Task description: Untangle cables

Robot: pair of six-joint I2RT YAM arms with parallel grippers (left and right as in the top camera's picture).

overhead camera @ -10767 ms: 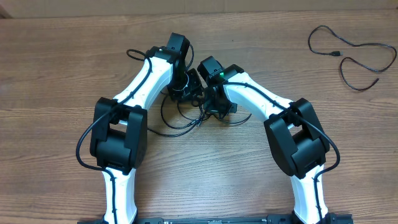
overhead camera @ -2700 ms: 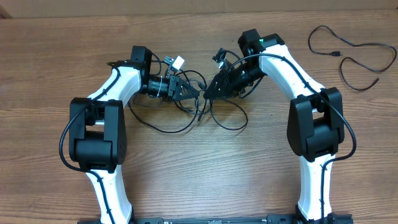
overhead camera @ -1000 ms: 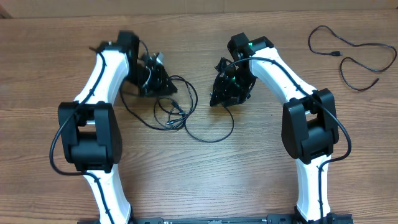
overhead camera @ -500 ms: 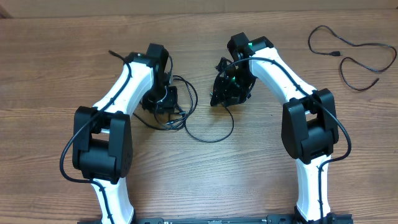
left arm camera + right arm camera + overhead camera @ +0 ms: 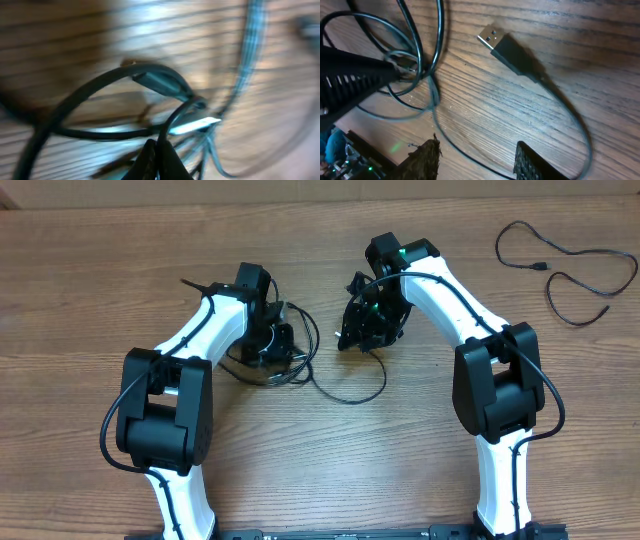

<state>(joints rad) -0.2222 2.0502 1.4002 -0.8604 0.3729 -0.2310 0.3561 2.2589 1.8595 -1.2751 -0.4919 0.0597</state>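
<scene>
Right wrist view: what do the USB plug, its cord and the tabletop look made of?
The USB plug has a shiny silver tip, likely metal, on a matte black body, probably moulded plastic. Its cord lies curved, with a smooth dark jacket: probably rubber or soft plastic. The tabletop shows brown grain lines: wood or laminate, unclear which.

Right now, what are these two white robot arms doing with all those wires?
They are untangling a knot of thin black cords on the wooden table. The left gripper is shut in the knot, though blur hides whether it pinches a cord. The right gripper hangs open above a silver-tipped black plug.
</scene>
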